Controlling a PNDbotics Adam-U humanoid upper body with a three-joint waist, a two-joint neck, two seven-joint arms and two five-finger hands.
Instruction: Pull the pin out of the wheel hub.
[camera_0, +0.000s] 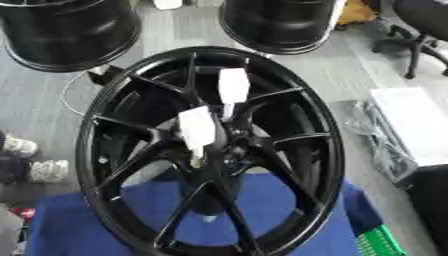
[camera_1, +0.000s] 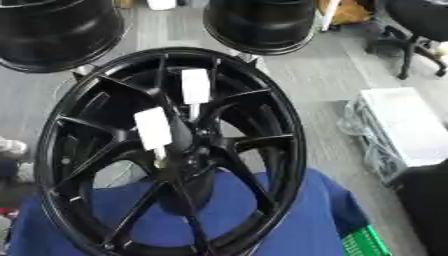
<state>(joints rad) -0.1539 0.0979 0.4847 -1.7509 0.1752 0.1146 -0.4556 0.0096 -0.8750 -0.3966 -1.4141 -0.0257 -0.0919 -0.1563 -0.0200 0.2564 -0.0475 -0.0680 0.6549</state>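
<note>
Pins, two white-handled ones (camera_0: 198, 127) (camera_0: 233, 86), sit in your black wheel hub (camera_0: 229, 150); neither robot hand shows, so you cannot tell their state.

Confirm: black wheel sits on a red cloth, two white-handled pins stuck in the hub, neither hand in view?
Wrong on one point: the cloth is blue, not red, as the left eye view shows. The black wheel does sit on it, with two white-handled pins at the hub, and neither hand shows.

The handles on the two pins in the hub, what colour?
White, on both pin handles against the black spoked alloy wheel; clearest in the left eye view.
</note>
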